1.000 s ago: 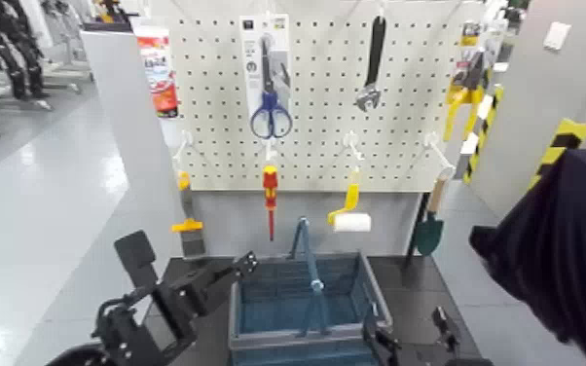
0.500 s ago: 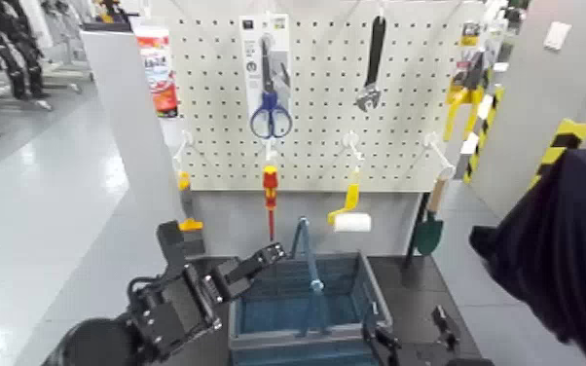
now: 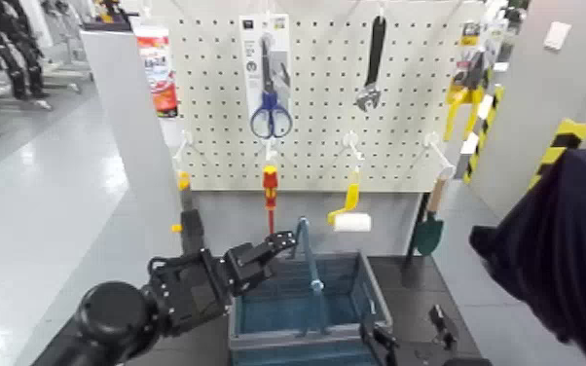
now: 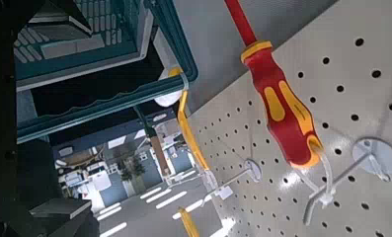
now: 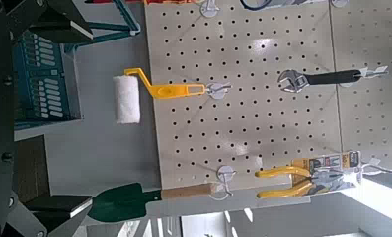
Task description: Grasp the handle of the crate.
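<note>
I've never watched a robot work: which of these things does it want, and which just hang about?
Wanted:
- handle
- crate
- left claw, reaching for the handle

Hanging about:
- scissors
- screwdriver
- wrench
- paint roller
- trowel

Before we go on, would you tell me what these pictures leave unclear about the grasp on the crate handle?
- Head view: whether the left gripper touches the handle; its fingertips overlap it.
- Head view: the right gripper and the crate front, cut off by the bottom edge.
</note>
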You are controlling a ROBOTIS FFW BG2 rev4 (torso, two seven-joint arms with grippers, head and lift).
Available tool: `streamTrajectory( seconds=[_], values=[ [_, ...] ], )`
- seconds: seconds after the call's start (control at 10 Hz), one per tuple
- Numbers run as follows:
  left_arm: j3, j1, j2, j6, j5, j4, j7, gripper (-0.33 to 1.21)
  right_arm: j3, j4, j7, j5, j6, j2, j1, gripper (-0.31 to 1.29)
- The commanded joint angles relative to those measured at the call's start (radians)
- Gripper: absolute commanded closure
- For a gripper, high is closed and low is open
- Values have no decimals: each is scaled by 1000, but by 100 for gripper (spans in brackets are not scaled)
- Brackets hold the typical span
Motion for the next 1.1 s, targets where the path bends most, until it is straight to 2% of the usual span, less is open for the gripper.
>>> streamTrajectory(
  seconds=[0.1,0.7,1.0,1.1],
  values=[
    [-65,-91,-6,27,75,137,-35,10,8,6,0,-3,-6,0,-7,14],
    [-195,-232,-49,15,151,370,-163,10,27,11,0,-12,-14,-6,-21,14],
    [-226,-260,-63,32,207,429,-169,13,33,17,-2,-15,-20,-8,-28,14],
    [-226,-263,-66,30,224,439,-169,19,35,17,0,-15,-21,-8,-28,14]
  ],
)
